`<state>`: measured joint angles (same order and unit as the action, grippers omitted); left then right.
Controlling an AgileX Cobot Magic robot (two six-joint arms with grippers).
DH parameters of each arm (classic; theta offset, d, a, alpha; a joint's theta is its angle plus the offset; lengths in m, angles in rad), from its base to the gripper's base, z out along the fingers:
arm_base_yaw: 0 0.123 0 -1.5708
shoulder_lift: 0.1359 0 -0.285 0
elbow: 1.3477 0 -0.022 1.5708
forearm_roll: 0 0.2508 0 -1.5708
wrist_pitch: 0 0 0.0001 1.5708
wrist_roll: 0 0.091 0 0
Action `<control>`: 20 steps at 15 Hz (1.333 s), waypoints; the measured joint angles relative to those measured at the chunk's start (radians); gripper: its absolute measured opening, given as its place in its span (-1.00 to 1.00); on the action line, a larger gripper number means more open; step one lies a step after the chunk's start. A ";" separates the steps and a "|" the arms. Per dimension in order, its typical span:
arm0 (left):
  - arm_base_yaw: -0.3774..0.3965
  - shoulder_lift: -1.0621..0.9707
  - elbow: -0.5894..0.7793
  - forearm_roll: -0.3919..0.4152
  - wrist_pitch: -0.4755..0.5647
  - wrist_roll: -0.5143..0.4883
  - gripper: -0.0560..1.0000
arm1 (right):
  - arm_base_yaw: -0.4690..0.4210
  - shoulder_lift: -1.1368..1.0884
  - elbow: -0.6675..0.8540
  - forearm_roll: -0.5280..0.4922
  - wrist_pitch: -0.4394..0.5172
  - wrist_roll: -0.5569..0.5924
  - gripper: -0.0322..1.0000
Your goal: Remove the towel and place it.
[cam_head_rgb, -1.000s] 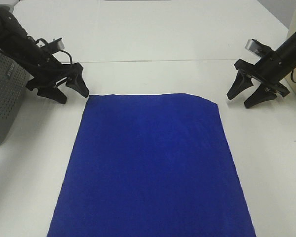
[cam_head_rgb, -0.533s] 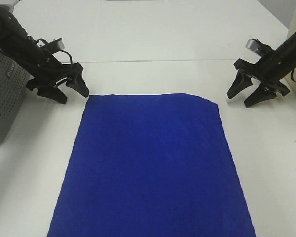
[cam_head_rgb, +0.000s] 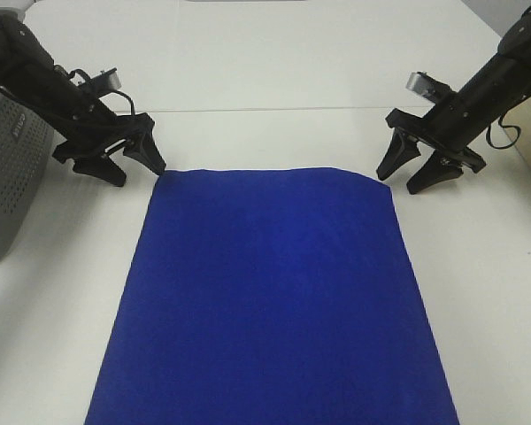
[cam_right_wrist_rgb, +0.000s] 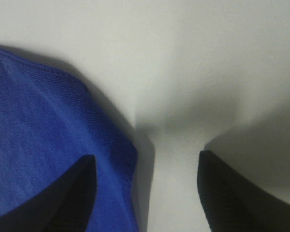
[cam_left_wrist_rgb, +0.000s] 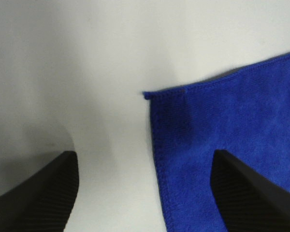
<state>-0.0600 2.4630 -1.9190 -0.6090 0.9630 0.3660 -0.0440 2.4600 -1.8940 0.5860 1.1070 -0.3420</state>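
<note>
**Royal-blue rectangular fabric towel (cam_head_rgb: pixel 270 292) flat on white table (cam_head_rgb: pixel 292 71)**

Black left gripper (cam_head_rgb: pixel 140 174) stands at the towel's far left corner, jaws spread and holding nothing. Black right gripper (cam_head_rgb: pixel 398 182) stands likewise at the far right corner. Each straddles its corner's edge. Grey perforated plastic basket (cam_head_rgb: pixel 4 177) sits beside the left arm.

No lettering can be read anywhere. The grey perforated basket (cam_head_rgb: pixel 9 177), at nine o'clock in the high view, carries a small mark near its rim, too small and blurred to make out.
</note>
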 joint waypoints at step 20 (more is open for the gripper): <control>-0.151 0.033 0.001 -0.074 -0.133 0.079 -0.87 | 0.134 0.040 -0.046 -0.009 -0.015 -0.039 -0.87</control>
<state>-0.2110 2.4960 -1.9180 -0.6830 0.8300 0.4450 0.0900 2.5000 -1.9400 0.5770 1.0920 -0.3810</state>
